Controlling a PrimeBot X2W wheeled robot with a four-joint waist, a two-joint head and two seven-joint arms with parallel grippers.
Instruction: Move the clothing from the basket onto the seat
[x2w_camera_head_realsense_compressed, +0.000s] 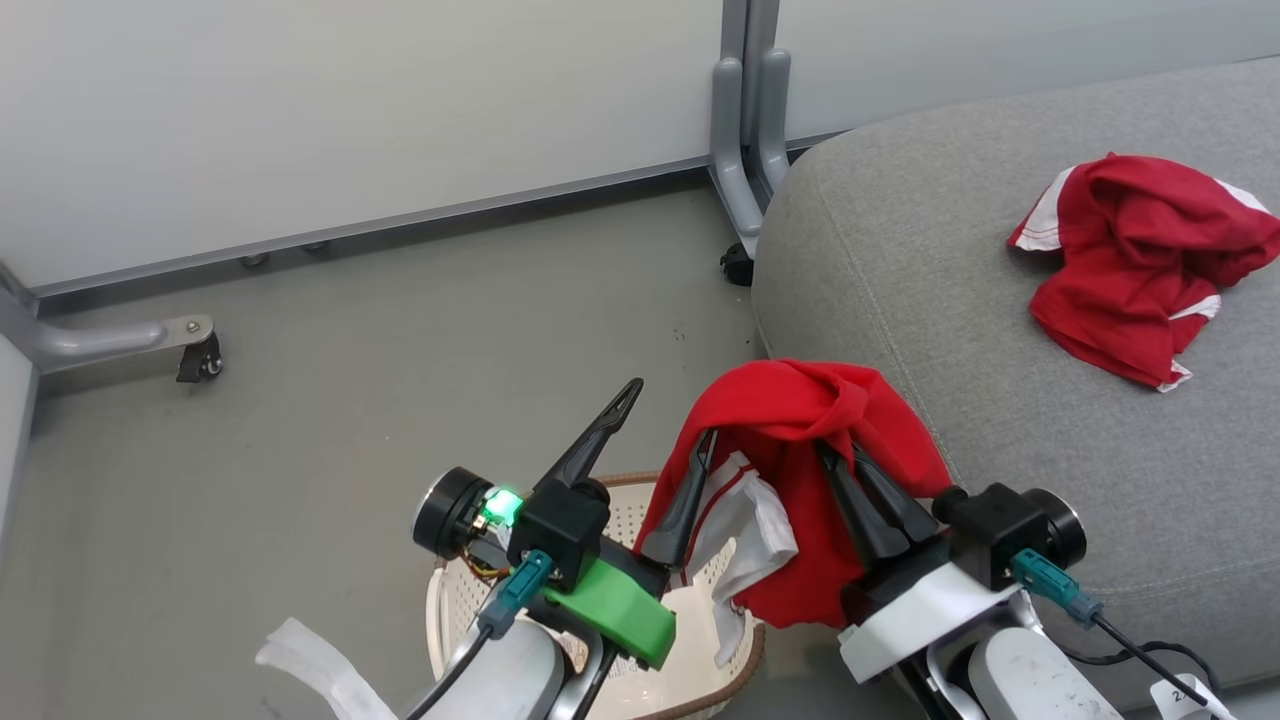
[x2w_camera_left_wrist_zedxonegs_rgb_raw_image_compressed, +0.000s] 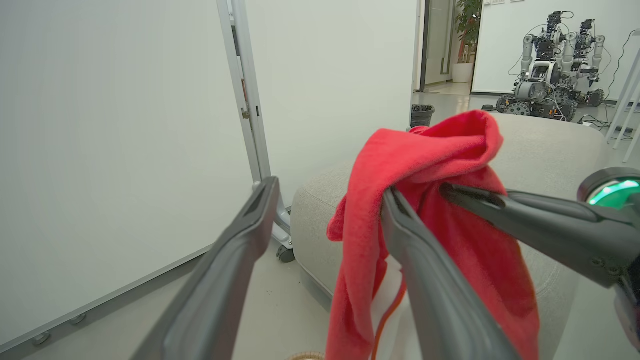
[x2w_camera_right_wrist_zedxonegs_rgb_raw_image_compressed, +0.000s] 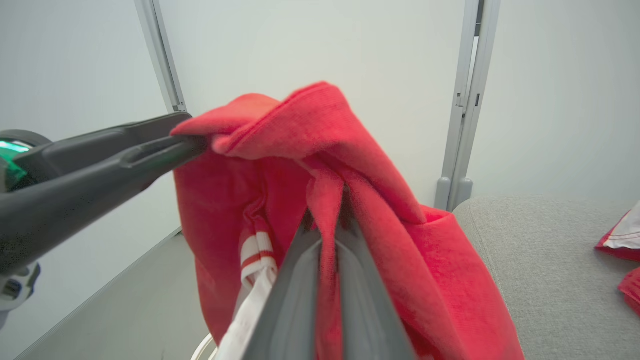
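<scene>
Basket (x2w_camera_head_realsense_compressed: 452, 600): is sitting nearest, on the floor under both grippers, left of the seat (x2w_camera_head_realsense_compressed: 950, 300).
Left gripper (x2w_camera_head_realsense_compressed: 670, 412): is standing spread open above the basket, its right finger poking up under the red garment (x2w_camera_head_realsense_compressed: 800, 410).
Right gripper (x2w_camera_head_realsense_compressed: 842, 455): is pinching a fold of the red garment, which is hanging over the basket beside the seat's near-left edge.
Second red garment (x2w_camera_head_realsense_compressed: 1130, 260): is lying crumpled on the seat, far right.

Grey floor (x2w_camera_head_realsense_compressed: 400, 350), white partition panel (x2w_camera_head_realsense_compressed: 350, 100), castor foot (x2w_camera_head_realsense_compressed: 203, 360), dark waste bin (x2w_camera_left_wrist_zedxonegs_rgb_raw_image_compressed: 422, 116)
</scene>
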